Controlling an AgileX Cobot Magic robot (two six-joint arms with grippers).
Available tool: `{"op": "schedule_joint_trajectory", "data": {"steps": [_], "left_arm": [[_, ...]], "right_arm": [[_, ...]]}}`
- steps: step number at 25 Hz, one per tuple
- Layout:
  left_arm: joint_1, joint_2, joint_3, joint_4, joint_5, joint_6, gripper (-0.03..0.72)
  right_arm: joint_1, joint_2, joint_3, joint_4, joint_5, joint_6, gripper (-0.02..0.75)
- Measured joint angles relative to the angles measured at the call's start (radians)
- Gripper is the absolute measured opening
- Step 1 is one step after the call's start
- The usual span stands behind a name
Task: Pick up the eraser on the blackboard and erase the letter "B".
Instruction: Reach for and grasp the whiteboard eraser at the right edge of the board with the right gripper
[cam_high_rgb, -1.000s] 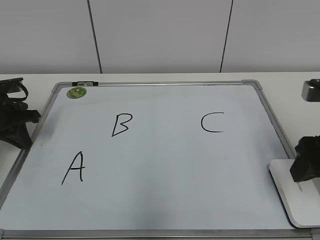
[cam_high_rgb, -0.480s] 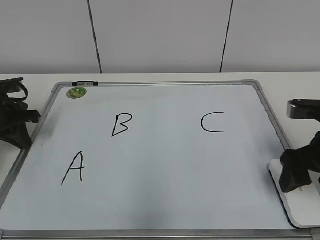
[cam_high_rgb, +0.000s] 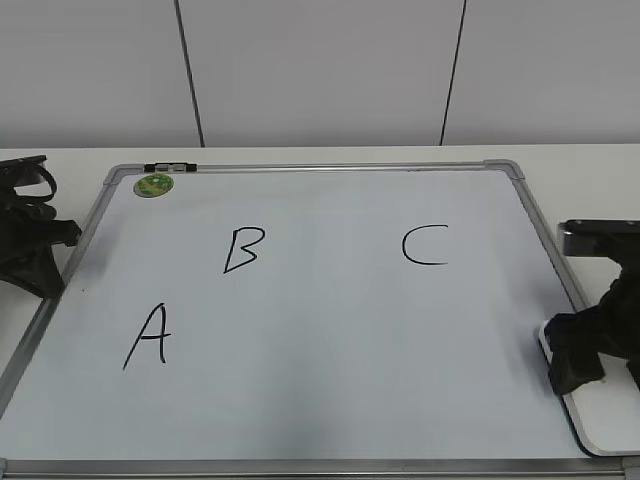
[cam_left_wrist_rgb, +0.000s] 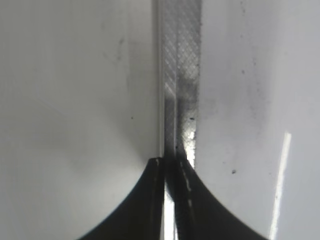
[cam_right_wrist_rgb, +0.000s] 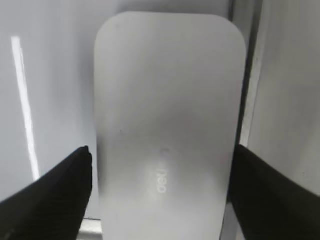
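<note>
The blackboard (cam_high_rgb: 330, 330) lies flat on the table with the black letters A (cam_high_rgb: 148, 337), B (cam_high_rgb: 244, 249) and C (cam_high_rgb: 424, 245) on it. The white eraser (cam_high_rgb: 602, 418) lies on the board's right edge at the front. It fills the right wrist view (cam_right_wrist_rgb: 167, 115), small grey lettering up. My right gripper (cam_high_rgb: 578, 362) is open and low over the eraser's middle, one finger on each long side (cam_right_wrist_rgb: 162, 162). My left gripper (cam_high_rgb: 30, 250) rests beside the board's left frame, fingers shut and empty (cam_left_wrist_rgb: 172, 162).
A round green magnet (cam_high_rgb: 154, 185) sits at the board's far left corner, next to a small dark clip (cam_high_rgb: 170, 168) on the top frame. The silver frame (cam_left_wrist_rgb: 181, 75) runs straight ahead of the left fingers. A white wall stands behind the table.
My right gripper has come down and moved left over the eraser, from its right side to straddling its middle. The left arm and the board have not moved.
</note>
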Motion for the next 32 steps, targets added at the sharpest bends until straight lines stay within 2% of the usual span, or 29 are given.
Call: {"op": "schedule_joint_trajectory", "data": {"steps": [9, 28, 32], "left_arm": [[0.0, 0.0, 0.0, 0.0, 0.0, 0.0, 0.008], [0.0, 0.0, 0.0, 0.0, 0.0, 0.0, 0.008], [0.0, 0.0, 0.0, 0.0, 0.0, 0.0, 0.008]], "right_arm": [[0.0, 0.014, -0.002, -0.015, -0.016, 0.007, 0.552], [0.0, 0.01, -0.004, -0.013, -0.012, 0.008, 0.547], [0.0, -0.048, -0.004, -0.013, -0.005, 0.008, 0.547]]}}
